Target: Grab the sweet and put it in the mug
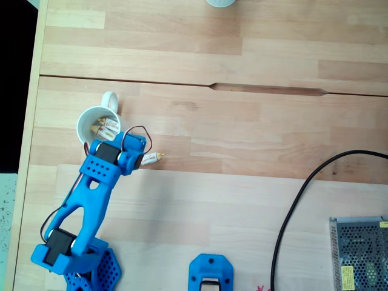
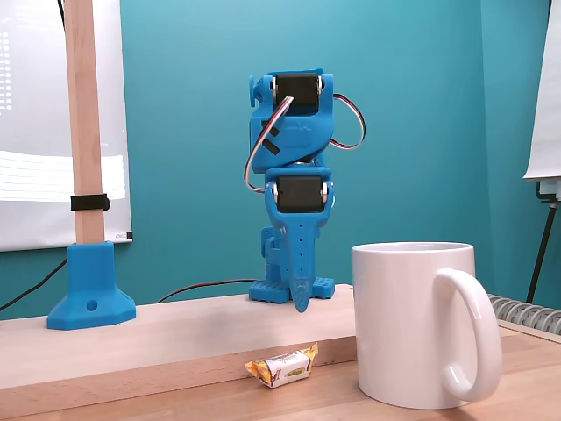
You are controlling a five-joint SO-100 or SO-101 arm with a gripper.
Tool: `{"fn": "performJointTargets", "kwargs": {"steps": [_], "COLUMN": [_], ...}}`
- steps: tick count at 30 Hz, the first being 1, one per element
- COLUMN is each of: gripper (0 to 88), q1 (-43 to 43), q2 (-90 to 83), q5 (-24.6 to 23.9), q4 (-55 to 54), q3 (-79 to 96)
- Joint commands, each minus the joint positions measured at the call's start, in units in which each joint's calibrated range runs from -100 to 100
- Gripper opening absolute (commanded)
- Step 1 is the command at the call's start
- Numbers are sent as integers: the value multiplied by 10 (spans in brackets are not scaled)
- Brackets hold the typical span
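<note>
In the top-down fixed view the arm (image 1: 91, 200) hides the hand, and the frame's edge crops a pale round object (image 1: 219, 2).

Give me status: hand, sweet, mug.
Hand above the table, jaw state unclear. Sweet lying on the table, ungrasped, beside the mug. Mug upright, sweets already inside in the top-down fixed view. Nothing between.

Low fixed view: sweet (image 2: 282, 367) sits bottom centre on the table (image 2: 175, 338), mug (image 2: 415, 322) lower right, arm (image 2: 294, 189) behind them mid-frame.
</note>
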Motion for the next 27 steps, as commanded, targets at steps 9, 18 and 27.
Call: {"fn": "performJointTargets", "kwargs": {"steps": [9, 18, 27], "gripper": [181, 180, 172], "q1": [-2, -19, -84], "q2": [-40, -30, -30], "q5": [26, 33, 32], "q4": [0, 0, 0], "q3": [27, 24, 22]}}
